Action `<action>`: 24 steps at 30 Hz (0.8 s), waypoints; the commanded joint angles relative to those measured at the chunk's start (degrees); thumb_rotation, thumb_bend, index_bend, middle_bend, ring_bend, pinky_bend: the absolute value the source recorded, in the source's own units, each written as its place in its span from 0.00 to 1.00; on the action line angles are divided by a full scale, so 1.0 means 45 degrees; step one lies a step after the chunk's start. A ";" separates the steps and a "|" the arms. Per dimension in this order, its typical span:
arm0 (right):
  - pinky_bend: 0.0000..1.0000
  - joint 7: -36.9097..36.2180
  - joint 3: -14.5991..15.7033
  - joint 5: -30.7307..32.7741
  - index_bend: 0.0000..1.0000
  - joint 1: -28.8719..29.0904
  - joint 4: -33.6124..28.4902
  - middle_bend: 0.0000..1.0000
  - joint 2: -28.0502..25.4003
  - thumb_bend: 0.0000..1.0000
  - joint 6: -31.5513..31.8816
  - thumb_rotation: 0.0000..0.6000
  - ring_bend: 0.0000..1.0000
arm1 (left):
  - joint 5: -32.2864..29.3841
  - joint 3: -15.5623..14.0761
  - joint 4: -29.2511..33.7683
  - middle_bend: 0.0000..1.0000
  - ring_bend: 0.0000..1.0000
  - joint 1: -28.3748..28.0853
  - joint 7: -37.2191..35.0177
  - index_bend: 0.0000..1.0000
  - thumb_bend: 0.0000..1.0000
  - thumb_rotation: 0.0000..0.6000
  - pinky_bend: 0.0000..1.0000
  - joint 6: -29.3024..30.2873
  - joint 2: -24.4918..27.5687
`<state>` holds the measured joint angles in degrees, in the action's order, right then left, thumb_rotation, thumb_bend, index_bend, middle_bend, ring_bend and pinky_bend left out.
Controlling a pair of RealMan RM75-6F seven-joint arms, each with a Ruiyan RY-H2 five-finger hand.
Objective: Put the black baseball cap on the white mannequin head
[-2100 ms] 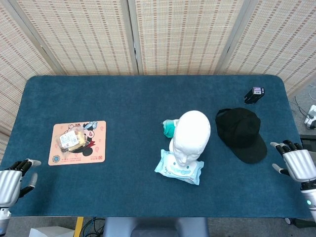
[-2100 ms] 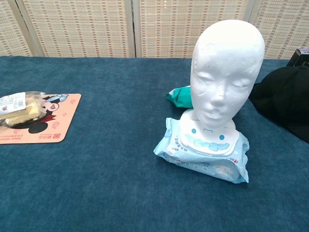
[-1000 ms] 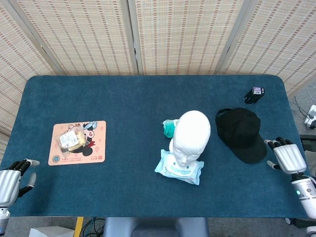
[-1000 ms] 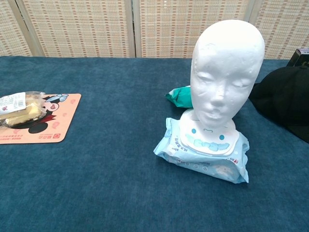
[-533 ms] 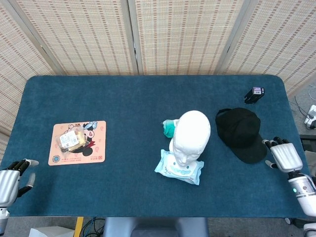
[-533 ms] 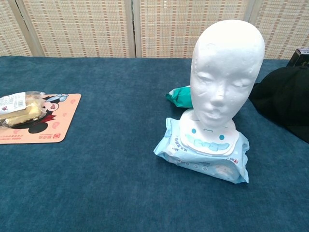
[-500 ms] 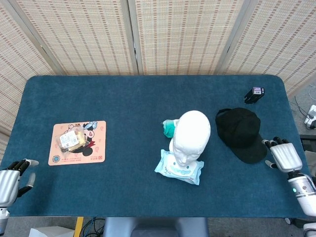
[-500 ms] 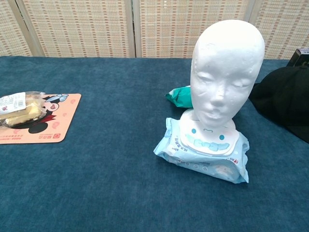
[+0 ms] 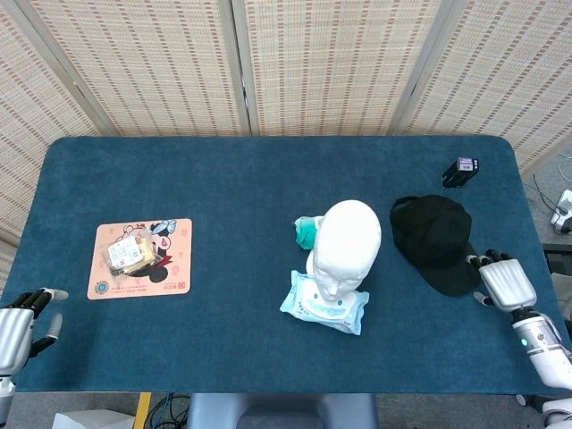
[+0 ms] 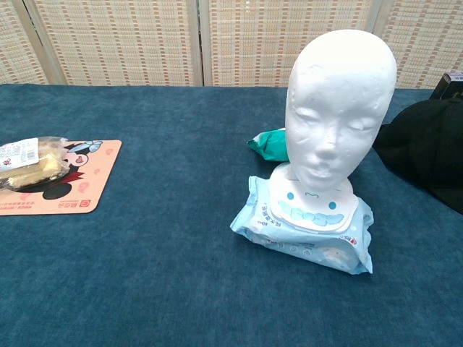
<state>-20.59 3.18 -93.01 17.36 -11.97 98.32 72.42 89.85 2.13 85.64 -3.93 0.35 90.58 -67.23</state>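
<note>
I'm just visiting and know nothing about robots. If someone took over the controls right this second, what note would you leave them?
Right robot hand: open, holding nothing, fingertips right at the brim edge of the black baseball cap; contact can't be judged.
Left robot hand: open and idle at the near left table edge.
The cap lies flat on the table, right of the white mannequin head, which stands upright against a pack of wet wipes.
Done: only the approach to the cap.
Left: grip the cap, lift it, set it on the mannequin head.

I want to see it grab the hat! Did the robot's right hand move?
Yes. In the head view the right hand has slid left, toward the black baseball cap, whose brim it now nearly reaches.
</note>
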 commanded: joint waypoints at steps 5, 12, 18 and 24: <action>0.41 0.0178 0.0064 -0.0041 0.32 0.0037 0.0145 0.47 0.0171 0.00 0.0011 1.00 0.28 | 0.0018 -0.0008 -0.0011 0.42 0.40 0.0026 -0.0027 0.38 0.43 1.00 0.65 0.0035 0.0009; 0.42 0.0138 0.0055 -0.0007 0.33 0.0089 0.0297 0.48 0.0371 0.00 -0.0037 1.00 0.29 | -0.0022 0.0009 -0.0013 0.42 0.40 0.0033 -0.0065 0.38 0.43 1.00 0.66 0.0020 0.0025; 0.44 0.0125 0.0018 0.0025 0.34 0.0176 0.0441 0.49 0.0577 0.00 0.0095 1.00 0.30 | -0.0020 -0.0004 -0.0023 0.42 0.40 0.0059 -0.0102 0.38 0.44 1.00 0.65 0.0034 0.0037; 0.45 0.0153 -0.0029 0.0066 0.36 0.0251 0.0566 0.51 0.0744 0.00 0.0222 1.00 0.31 | -0.0058 0.0013 -0.0031 0.42 0.40 0.0046 -0.0124 0.38 0.43 1.00 0.65 -0.0007 0.0050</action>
<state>-19.91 3.07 -92.73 18.47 -9.43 101.66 73.40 89.59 2.19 85.51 -3.72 -0.21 90.55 -67.01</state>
